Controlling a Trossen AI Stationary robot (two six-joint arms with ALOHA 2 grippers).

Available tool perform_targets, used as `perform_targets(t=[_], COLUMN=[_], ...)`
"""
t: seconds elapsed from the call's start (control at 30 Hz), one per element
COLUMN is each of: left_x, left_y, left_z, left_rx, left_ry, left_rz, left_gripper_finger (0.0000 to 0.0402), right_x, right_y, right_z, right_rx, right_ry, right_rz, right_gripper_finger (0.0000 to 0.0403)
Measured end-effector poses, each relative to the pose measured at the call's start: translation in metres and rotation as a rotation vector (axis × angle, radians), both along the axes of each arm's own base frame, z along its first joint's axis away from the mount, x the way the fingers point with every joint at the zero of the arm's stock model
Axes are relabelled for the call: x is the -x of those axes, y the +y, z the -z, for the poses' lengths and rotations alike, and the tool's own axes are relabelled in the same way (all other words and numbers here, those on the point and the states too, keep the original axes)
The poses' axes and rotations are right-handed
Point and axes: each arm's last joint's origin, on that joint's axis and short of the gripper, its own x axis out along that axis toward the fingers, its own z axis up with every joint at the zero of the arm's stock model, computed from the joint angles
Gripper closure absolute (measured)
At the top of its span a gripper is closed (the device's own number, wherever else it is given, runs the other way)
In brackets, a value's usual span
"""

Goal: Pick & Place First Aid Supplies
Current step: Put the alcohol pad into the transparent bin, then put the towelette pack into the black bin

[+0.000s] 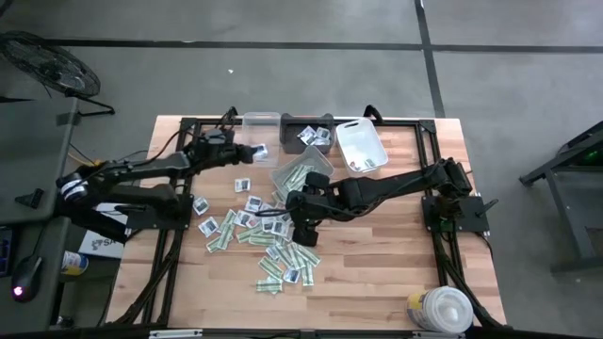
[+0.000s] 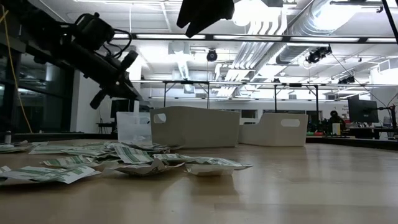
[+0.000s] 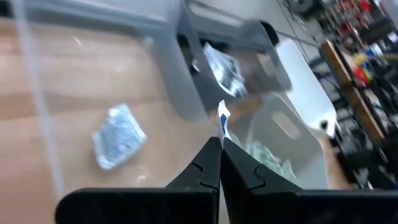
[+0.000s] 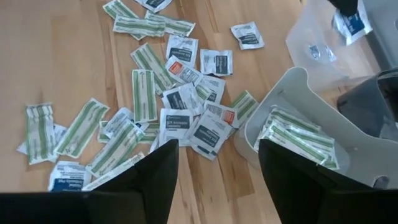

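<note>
Right now my left gripper (image 3: 220, 144) is pinched shut on a small white packet with blue print (image 3: 223, 118), held by one thin edge so the rest sticks up past my fingertips. It hangs above the clear bin (image 1: 261, 123) at the far edge of the table, where one crumpled white packet (image 3: 117, 134) already lies on the bottom. Beside that bin sits the dark bin (image 1: 308, 135) with a few printed packets in it, then the white bin (image 1: 361, 148).

My right gripper (image 4: 217, 163) stands half open, holding nothing, poised above the loose heap of first aid packets (image 1: 259, 231) just on the near side of the pale bin of green-striped strips (image 4: 297, 138). Under my right fingers lie squarish white packets with dark print (image 4: 208, 133), overlapping one another, and narrow green-and-white strips (image 4: 143, 93) fan out from there across the wood, away from that strip bin.

These packets look nearly weightless, flat and floppy, with slick sealed skins, so I judge they will slide or buckle rather than resist. I would choose one whose edge rides up on a neighbour and nip it at a crimped short end, not across the flat middle. Pressing down risks gathering two at once, since they overlap so closely.
</note>
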Motion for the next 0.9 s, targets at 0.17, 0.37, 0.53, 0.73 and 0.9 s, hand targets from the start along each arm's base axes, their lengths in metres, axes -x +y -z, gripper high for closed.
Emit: perform_targets(t=[0.17,0.37,0.53,0.73,0.9], left_x=[0.008,0.015,0.015,0.015,0.015], left_y=[0.009,0.012,0.012,0.012,0.012], left_z=[0.003,0.008,0.009,0.009,0.008], left_rx=[0.01,0.041,0.045,0.022,-0.026], left_ry=[0.036,0.088,0.099,0.122,0.142], left_rz=[-0.082,-0.124,-0.125,-0.114,-0.082], left_gripper_finger=[0.0401,0.0399,0.0377,0.0324,0.0278], right_x=[0.001,0.0,-0.001,-0.001,-0.001], right_y=[0.0,-0.004,-0.009,-0.012,-0.012], right_z=[0.001,0.001,0.001,0.001,0.001], right_rx=[0.011,0.018,0.02,0.009,0.019], right_ry=[0.014,0.019,0.023,0.028,0.031], right_rz=[-0.011,-0.021,-0.023,-0.035,-0.046], right_gripper_finger=[0.0188,0.0189,0.0189,0.019,0.0191])
